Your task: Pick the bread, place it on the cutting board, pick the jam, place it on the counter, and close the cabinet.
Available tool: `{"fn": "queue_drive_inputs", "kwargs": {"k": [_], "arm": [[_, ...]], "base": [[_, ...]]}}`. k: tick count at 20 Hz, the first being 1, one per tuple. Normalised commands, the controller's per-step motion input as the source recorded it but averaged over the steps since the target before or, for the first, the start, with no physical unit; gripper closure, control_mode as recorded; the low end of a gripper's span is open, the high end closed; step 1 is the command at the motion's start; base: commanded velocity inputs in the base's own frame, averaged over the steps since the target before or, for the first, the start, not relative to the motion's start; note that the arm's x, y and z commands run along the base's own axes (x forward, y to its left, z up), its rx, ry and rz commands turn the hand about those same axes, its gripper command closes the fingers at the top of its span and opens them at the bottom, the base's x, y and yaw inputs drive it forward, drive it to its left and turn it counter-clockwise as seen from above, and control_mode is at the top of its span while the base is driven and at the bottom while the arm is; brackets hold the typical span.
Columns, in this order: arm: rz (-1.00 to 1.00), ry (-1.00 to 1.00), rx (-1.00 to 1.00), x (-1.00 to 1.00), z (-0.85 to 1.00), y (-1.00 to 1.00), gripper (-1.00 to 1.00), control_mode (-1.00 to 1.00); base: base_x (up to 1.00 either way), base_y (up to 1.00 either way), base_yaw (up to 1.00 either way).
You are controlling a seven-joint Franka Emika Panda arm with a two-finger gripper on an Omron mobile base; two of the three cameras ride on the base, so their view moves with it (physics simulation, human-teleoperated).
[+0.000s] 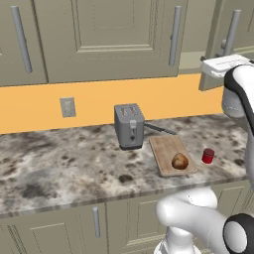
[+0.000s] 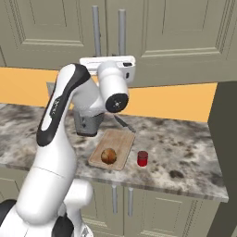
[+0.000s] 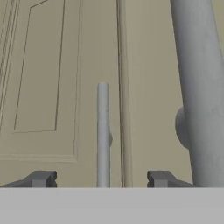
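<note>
**Up at the cabinet: bread and jam placed, door left to close**

Up against the cabinet, the end effector faces the panelled doors, its two tips spread apart with nothing between them: it is released and holds nothing. One bar handle stands straight ahead in the gap between the tips, a little way off. A second, much nearer handle looms at the right of the hand view, just outside the right tip. I judge the near handle to belong to the door that swings out, which the left base view shows ajar over the counter's right end, beside the raised hand.

Down on the counter, the bread sits on the board, at the board's corner closest to the counter's front edge. The jam stands upright on bare marble just beside the board, toward the counter's right end, apart from it. A toaster stands to the left of the board's far corner, near the back wall.

Both placing steps look done, so the arm is lifted high, well clear of the items, for the last step. The spread tips suit pressing or hooking the door rather than gripping. The risk is sliding off the round handle.
</note>
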Motion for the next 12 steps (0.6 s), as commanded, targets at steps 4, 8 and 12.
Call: {"fn": "queue_drive_inputs", "kwargs": {"k": [4,8,12], "arm": [[0.0,0.01,0.02,0.57,0.0,0.11,-1.0,-1.0],[0.0,0.02,0.04,0.61,0.0,0.04,-1.0,-1.0],[0.0,0.01,0.04,0.56,0.0,0.0,-1.0,-1.0]], "base": [[0.0,0.0,0.0],[0.0,0.0,0.0],[0.0,0.0,0.0]]}}
